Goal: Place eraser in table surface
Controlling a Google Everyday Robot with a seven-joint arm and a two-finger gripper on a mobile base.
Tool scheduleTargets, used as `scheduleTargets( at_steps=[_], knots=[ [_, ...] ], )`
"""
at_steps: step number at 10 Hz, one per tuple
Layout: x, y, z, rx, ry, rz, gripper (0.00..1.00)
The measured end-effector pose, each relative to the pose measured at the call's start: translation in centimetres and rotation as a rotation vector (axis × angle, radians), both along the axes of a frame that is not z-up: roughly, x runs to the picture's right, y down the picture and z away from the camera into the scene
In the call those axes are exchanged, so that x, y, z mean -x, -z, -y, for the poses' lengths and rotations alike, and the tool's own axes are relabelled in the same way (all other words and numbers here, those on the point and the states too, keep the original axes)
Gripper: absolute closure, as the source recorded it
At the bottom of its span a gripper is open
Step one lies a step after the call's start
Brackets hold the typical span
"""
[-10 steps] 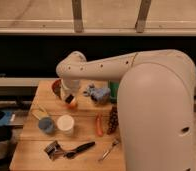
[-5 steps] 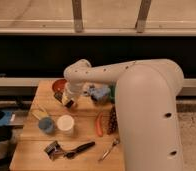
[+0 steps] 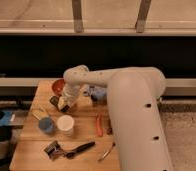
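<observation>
My gripper (image 3: 65, 103) hangs at the end of the white arm over the back left part of the light tan table surface (image 3: 86, 135), just in front of a red bowl (image 3: 57, 86). A small black block, the eraser (image 3: 54, 101), sits at the gripper's left side, low over the wood. I cannot tell whether it is held or resting on the table. The arm hides the right side of the table.
A white cup (image 3: 65, 125) and a blue cup (image 3: 46, 125) stand in front of the gripper. A black-handled utensil (image 3: 82, 148) and a grey clip tool (image 3: 52, 149) lie at the front. An orange tool (image 3: 99, 125) and a blue object (image 3: 97, 93) lie by the arm.
The arm has swung left and lowered, so the gripper has come down from beside the red bowl toward the table, with the black block at its tip.
</observation>
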State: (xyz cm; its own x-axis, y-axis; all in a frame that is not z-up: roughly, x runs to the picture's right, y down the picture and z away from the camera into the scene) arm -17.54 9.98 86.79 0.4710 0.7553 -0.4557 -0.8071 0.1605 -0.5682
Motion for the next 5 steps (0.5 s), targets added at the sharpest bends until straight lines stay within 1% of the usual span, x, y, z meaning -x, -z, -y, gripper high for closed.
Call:
scheduleTargets(
  at_steps=[1,4,5],
  knots=[
    [1.5,0.5,-0.8,0.012,0.009,0.026,1.0],
    [3.4,0.9,-2.3,0.04,0.028,0.061,1.0],
    [3.5,0.8,-2.8,0.054,0.032,0.061,1.0]
  ],
)
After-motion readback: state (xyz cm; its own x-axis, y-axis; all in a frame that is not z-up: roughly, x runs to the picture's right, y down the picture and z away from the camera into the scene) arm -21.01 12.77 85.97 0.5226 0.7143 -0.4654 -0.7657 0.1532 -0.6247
